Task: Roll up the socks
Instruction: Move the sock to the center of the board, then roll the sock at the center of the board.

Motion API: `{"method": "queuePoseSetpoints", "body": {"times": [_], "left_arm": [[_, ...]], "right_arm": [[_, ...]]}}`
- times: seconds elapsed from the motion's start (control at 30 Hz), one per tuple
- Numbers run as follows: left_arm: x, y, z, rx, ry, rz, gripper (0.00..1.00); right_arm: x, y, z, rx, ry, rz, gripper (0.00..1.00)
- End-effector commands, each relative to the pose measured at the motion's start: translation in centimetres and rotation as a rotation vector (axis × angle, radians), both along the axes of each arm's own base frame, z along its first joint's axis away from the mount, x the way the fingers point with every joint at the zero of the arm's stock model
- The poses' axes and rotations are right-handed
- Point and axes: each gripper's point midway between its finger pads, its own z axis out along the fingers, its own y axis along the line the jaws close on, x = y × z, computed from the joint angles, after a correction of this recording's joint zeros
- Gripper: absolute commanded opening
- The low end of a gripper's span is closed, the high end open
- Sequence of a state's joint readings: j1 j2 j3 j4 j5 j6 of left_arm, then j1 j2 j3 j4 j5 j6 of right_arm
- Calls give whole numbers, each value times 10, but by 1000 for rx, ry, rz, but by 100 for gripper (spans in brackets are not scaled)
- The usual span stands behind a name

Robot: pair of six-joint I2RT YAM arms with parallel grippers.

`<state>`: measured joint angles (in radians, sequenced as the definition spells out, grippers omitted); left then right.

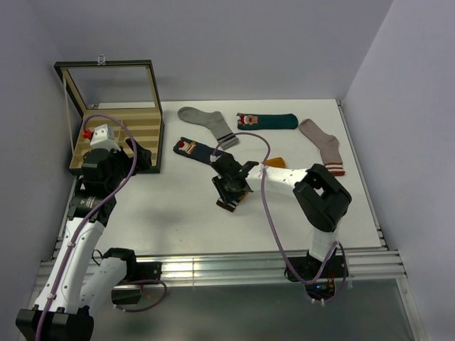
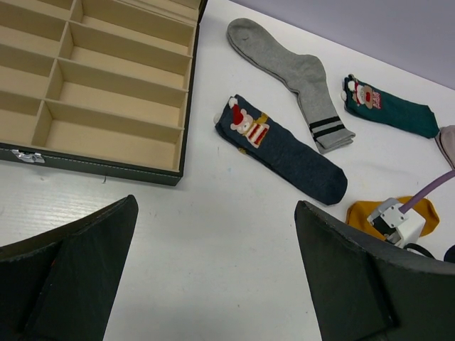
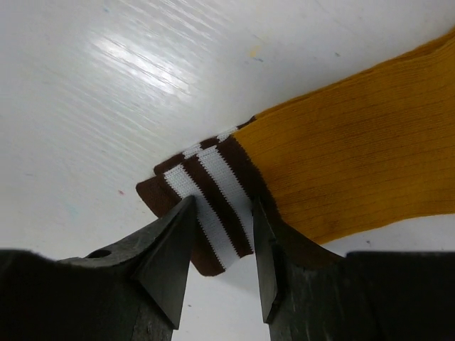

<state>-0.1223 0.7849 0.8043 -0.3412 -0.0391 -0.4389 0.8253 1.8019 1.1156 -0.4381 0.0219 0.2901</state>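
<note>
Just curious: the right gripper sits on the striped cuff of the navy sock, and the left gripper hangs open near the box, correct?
Not the navy sock: the right gripper sits on the striped cuff of the mustard-orange sock, shown in the right wrist view. The left gripper does hang open near the box.

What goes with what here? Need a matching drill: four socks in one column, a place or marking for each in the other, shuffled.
Socks
1. mustard sock
2. navy sock
3. grey sock
4. teal sock

Details
A. two dark stripes near the cuff
B. lies between the grey sock and the pinkish sock
C. brown-and-white cuff between the right jaws
D. plain end close beside the mustard sock

Pairs: 1-C, 2-D, 3-A, 4-B
</note>
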Motion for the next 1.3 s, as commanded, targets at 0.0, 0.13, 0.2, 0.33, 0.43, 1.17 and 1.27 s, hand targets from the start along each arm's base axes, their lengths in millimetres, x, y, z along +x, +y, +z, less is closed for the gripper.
{"method": "queuePoseSetpoints", "body": {"times": [0.0, 0.13, 0.2, 0.33, 0.43, 1.17, 1.27], "left_arm": [[4, -1, 7, 1, -27, -4, 100], [4, -3, 4, 2, -20, -12, 99], [5, -3, 3, 0, -17, -16, 100], [5, -3, 4, 1, -14, -10, 99], [6, -4, 2, -1, -9, -19, 99], [6, -4, 0, -2, -1, -18, 99], [6, -4, 0, 0, 1, -19, 100]], "right_arm": [[2, 27, 8, 61, -4, 34, 46], [15, 36, 45, 79, -117, 42, 46], [14, 37, 57, 87, -160, 58, 46], [-2, 38, 68, 68, -227, 140, 45], [-16, 34, 60, 19, -237, 193, 45], [-28, 23, 20, -203, -301, 308, 44], [-29, 27, 14, -197, -292, 314, 43]]}}
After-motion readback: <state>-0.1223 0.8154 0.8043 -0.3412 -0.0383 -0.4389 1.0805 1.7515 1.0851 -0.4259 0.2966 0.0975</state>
